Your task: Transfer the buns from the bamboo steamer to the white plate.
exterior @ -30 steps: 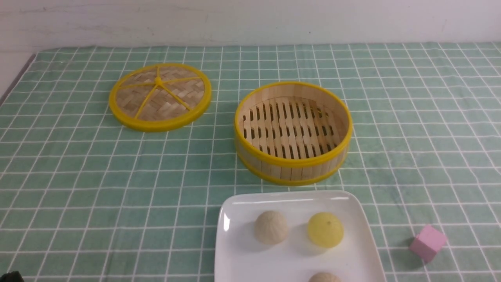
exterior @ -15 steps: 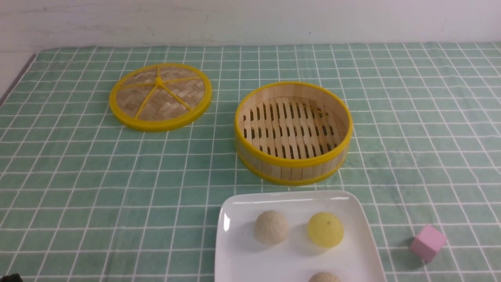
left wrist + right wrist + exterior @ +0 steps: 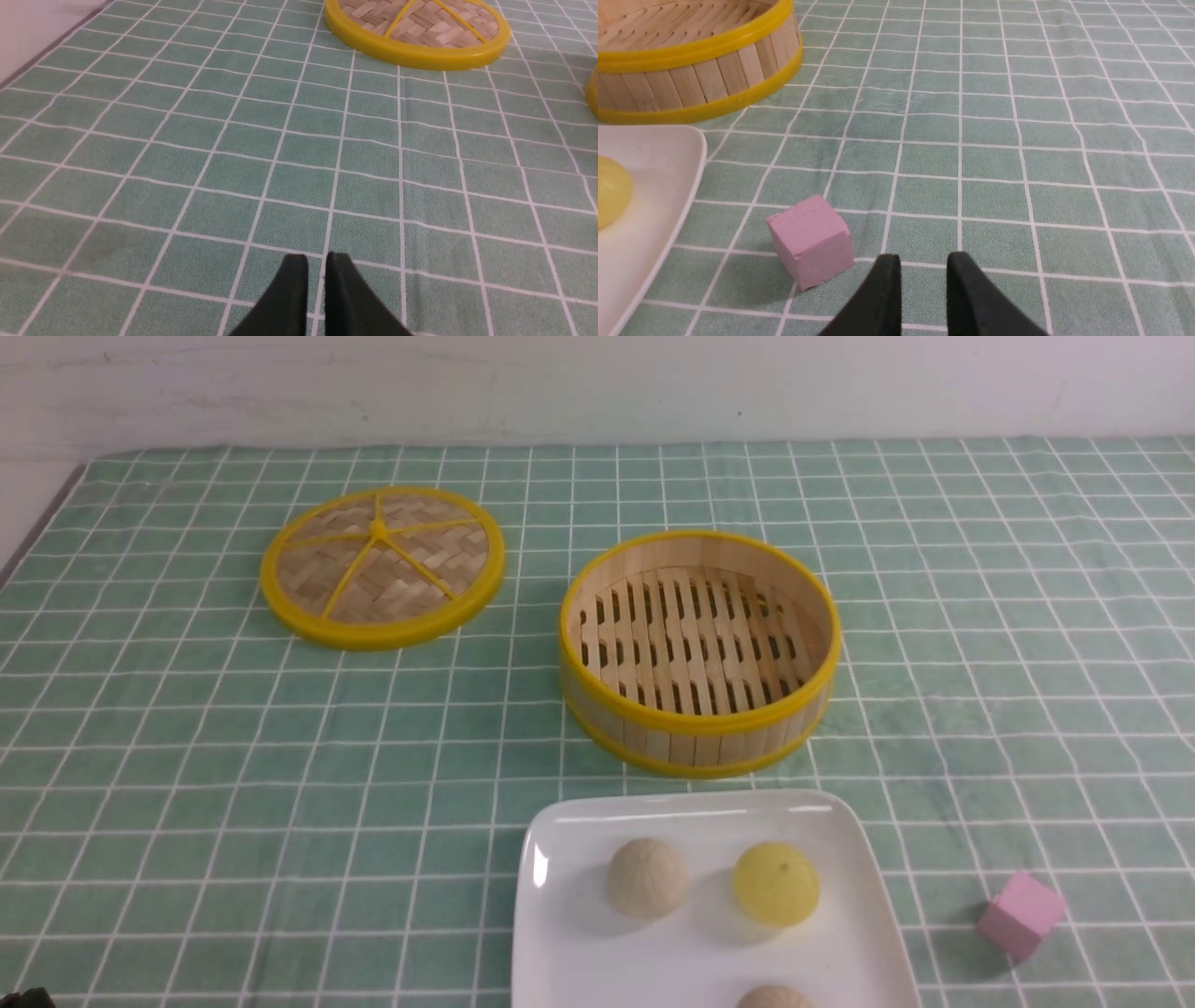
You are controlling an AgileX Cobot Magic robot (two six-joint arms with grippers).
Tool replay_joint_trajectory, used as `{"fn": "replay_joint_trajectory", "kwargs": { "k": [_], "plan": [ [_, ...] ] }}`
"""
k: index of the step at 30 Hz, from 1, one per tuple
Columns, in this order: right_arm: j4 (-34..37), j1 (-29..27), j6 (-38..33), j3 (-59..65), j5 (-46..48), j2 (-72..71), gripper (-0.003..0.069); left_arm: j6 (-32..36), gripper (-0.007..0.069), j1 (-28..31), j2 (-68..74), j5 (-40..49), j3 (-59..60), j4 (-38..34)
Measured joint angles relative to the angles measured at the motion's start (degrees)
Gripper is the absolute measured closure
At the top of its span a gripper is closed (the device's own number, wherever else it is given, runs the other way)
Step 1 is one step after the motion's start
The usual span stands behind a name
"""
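Two grippers show only in their wrist views, each low over the green checked cloth (image 3: 233,756). The left gripper (image 3: 316,266) has its black fingers almost together, a thin slit between them, holding nothing. The right gripper (image 3: 923,266) stands a little wider, a narrow gap between its fingers, also holding nothing, with a pink cube (image 3: 811,241) just beside it on the cloth.

Nearest in the front view, the white plate (image 3: 560,952) carries both buns: one (image 3: 647,877) beside the yellow bun (image 3: 777,884), the other (image 3: 773,997) cut off by the picture's lower edge. The right wrist view catches only the plate's corner and a sliver of the yellow bun. Beyond the plate stands the bamboo steamer (image 3: 700,719), its slatted floor bare. Farther left lies the woven lid (image 3: 382,567), which the left wrist view also shows
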Motion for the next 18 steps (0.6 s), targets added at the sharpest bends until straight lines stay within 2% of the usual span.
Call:
{"fn": "replay_joint_trajectory", "kwargs": {
  "k": [18],
  "plan": [
    [0.00,0.00,0.00,0.00,0.00,0.00,0.0460,0.00,0.0520,0.00,0.00,0.05,-0.03,0.05]
  ]
}}
